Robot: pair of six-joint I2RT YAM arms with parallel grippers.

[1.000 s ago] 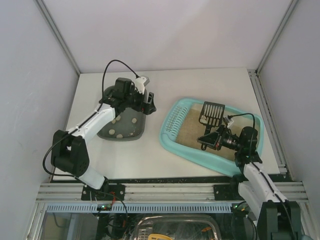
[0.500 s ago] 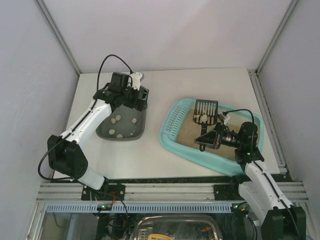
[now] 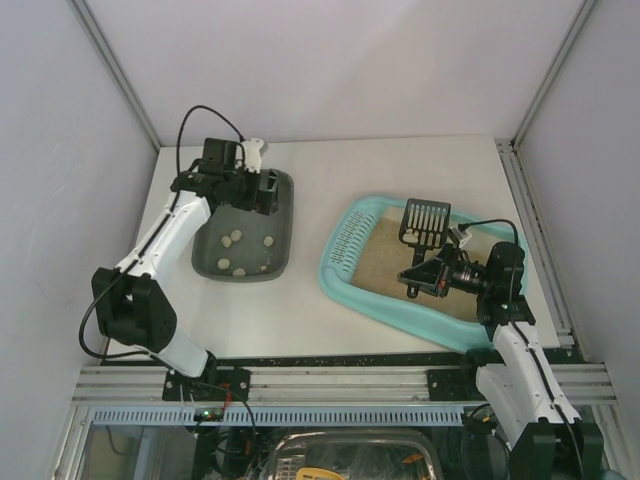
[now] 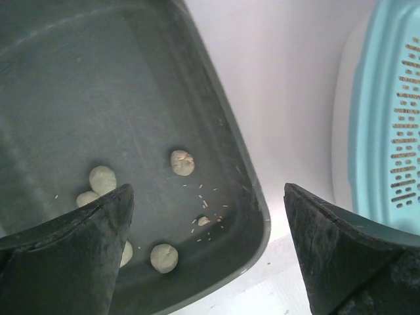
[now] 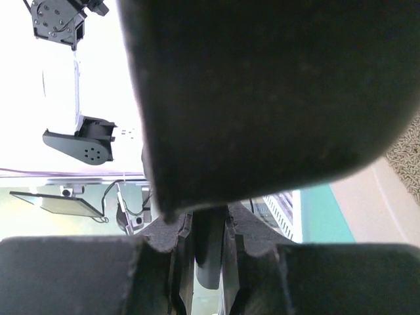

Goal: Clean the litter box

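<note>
1. My right end effector (image 3: 420, 279) is clamped on the handle of the black scoop (image 3: 425, 221), above the litter box (image 3: 350, 240).
2. The scoop's slotted head hangs over the far part of the tan litter (image 3: 382, 262) inside the litter box.
3. My left end effector (image 4: 207, 193) has its fingers wide apart and empty, over the dark grey tray (image 4: 98, 98) left of the litter box.
4. Pale clumps (image 4: 182, 163) lie in that tray.
5. The litter box rests on the white worktop (image 3: 300, 310).

Overhead, wrist close-ups; shared litter box (image 3: 345, 243)
</note>
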